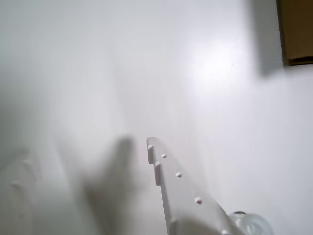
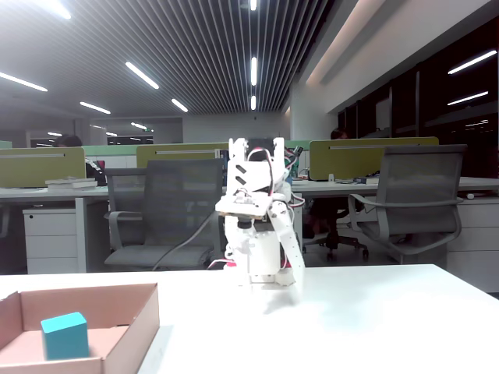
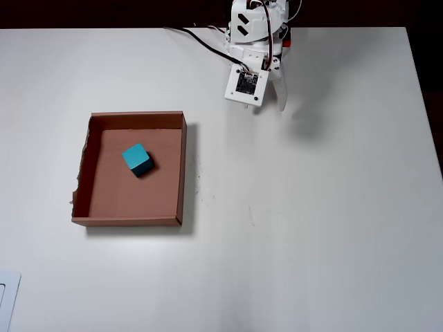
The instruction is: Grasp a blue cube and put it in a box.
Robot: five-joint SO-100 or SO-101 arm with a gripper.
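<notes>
The blue cube (image 3: 137, 159) lies inside the box (image 3: 182, 166), left of the table's middle in the overhead view. The fixed view shows the cube (image 2: 65, 335) on the floor of the box (image 2: 132, 327) at the lower left. My gripper (image 3: 277, 104) hangs folded near the arm's base at the table's far edge, well away from the box. In the wrist view one white finger (image 1: 178, 188) is sharp and the other is a blur at the far left. The gripper (image 1: 88, 152) is open and holds nothing. A corner of the box (image 1: 296, 29) shows at the top right.
The white table (image 3: 311, 207) runs to a dark far edge behind the arm's base (image 3: 259, 21), where cables (image 3: 201, 38) trail off to the left. A pale flat object (image 3: 7, 301) sits at the near left corner. Office chairs (image 2: 409, 195) stand beyond the table.
</notes>
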